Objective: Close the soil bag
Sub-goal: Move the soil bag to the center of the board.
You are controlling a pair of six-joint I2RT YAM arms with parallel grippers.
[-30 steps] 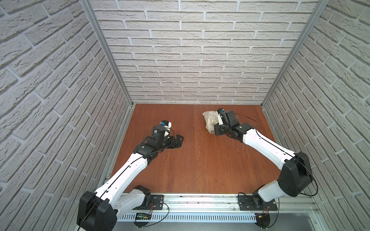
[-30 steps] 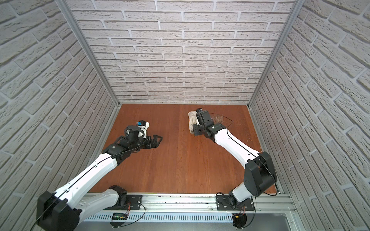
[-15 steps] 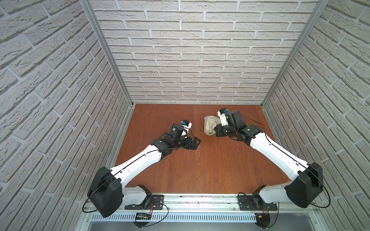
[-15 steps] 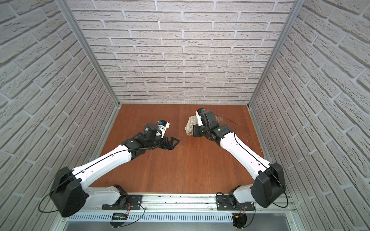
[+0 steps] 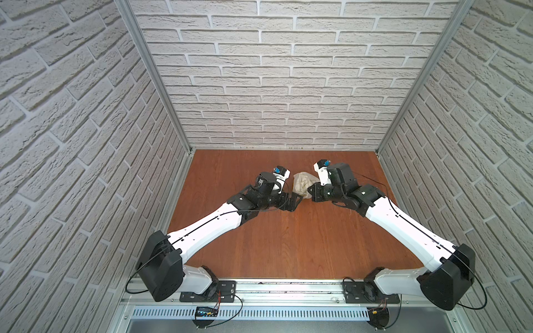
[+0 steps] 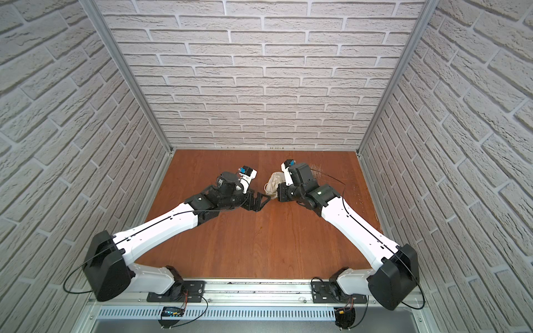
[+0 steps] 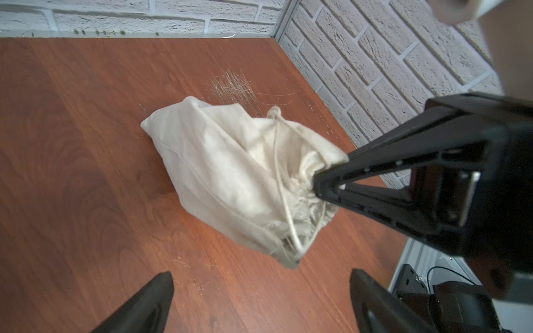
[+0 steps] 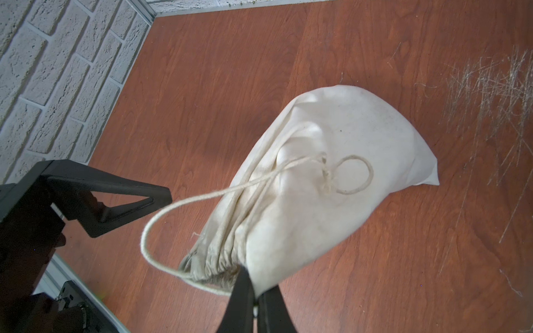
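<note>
The right gripper point(image 8: 253, 284) is pinched together on the gathered neck of the bag point(image 8: 323, 161), both fingers meeting on the puckered cloth. I read that as an anchor: with the mouth held fast, the cord can be drawn through its channel without the bag sliding along. From the grip the cord point(image 8: 157, 222) bows out in a slack loop to one side. Another stretch runs up over the cloth to a knot point(image 8: 327, 180) with a small ring lying on the bag's flank. The neck is bunched but not cinched tight, so I judge the closing unfinished. The left gripper point(image 7: 261, 272) stands wide apart and empty just beside the neck end, with one finger point(image 8: 129, 199) close to the slack loop. That placing suits a grab at the cord, with a pull away from the right gripper to follow. The bag hangs from the right gripper above the table point(image 8: 202, 86), in the far half and between the two grippers in both top views. Its bottom corner hangs clear above the wood beside a patch of pale scratches point(image 8: 490, 86).
</note>
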